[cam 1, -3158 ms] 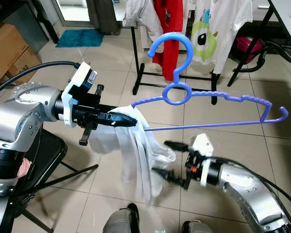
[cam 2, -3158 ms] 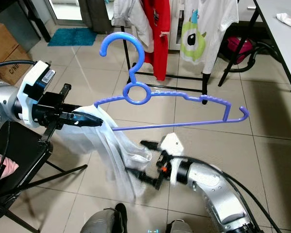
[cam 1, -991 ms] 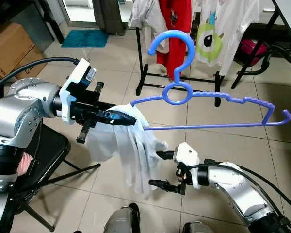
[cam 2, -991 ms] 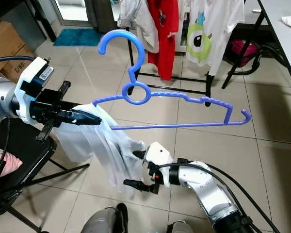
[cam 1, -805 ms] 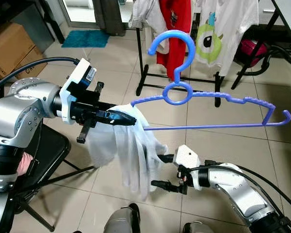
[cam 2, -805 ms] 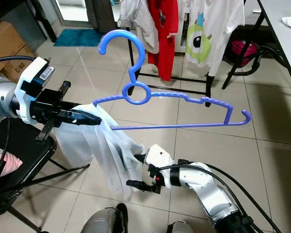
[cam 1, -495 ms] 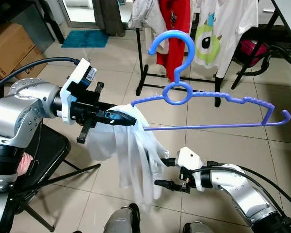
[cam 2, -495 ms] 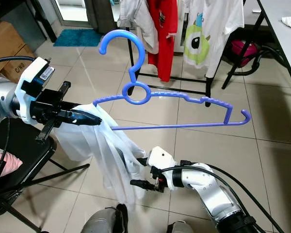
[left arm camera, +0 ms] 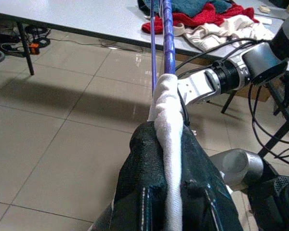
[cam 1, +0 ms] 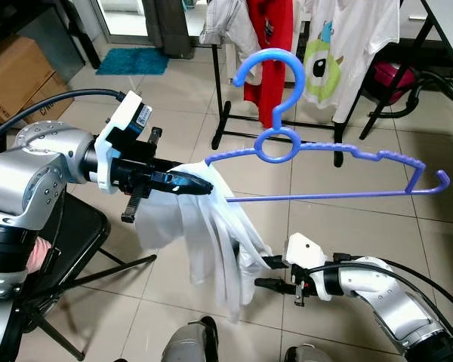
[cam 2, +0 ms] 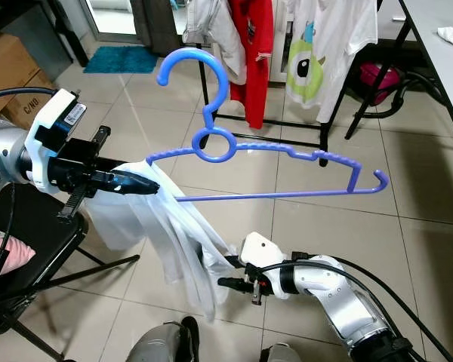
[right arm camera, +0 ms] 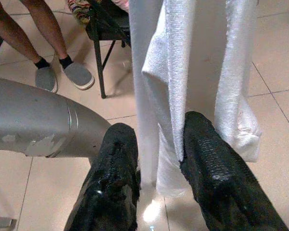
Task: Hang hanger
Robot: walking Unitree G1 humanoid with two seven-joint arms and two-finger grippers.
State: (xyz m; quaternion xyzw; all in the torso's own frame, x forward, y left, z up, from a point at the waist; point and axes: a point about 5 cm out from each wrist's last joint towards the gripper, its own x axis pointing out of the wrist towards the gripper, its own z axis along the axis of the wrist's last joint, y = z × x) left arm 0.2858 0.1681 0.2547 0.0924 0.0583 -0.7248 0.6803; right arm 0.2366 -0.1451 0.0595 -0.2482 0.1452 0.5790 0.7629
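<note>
A blue plastic hanger (cam 1: 325, 153) is held level in the air, hook upward. A white garment (cam 1: 215, 245) is draped over its left end. My left gripper (cam 1: 201, 187) is shut on that cloth-wrapped end, seen as black fingers (left arm camera: 144, 192) clamping the white cloth on the blue rod (left arm camera: 167, 38). Low over the floor, my right gripper (cam 1: 266, 273) is at the garment's hanging lower part. Its two fingers (right arm camera: 212, 187) stand apart, with the white cloth (right arm camera: 164, 96) against only one of them.
A clothes rack (cam 1: 225, 113) with red and white shirts (cam 1: 272, 30) stands behind the hanger. A black folding chair (cam 1: 75, 249) is at my left, a cardboard box (cam 1: 15, 75) and teal mat (cam 1: 132, 59) beyond it. A person's legs (right arm camera: 38, 38) stand beside the chair.
My right gripper has moved lower, and its fingers have drawn closer together at the garment's lower part. The cloth swung and now stretches toward it. The left gripper and hanger stay put.
</note>
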